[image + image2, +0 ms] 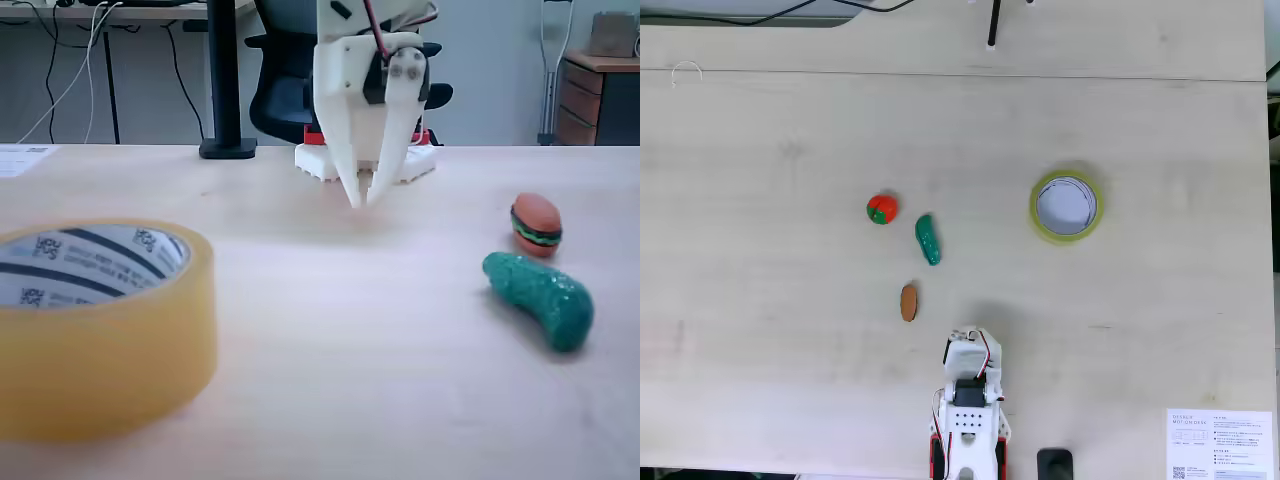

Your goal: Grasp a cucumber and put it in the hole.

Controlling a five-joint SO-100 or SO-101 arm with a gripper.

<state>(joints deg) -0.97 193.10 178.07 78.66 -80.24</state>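
A fixed view shows the tool [361, 198] nearly closed, empty. The cucumber [541, 297] looks light, stiff, bumpy; grip it across its curved middle.

tape roll [100, 330] cut by left edge, low fixed view | arm upper part cut by top edge, same view | arm base cut by bottom edge, top-down fixed view | paper sheet [1220, 443] print too small to read
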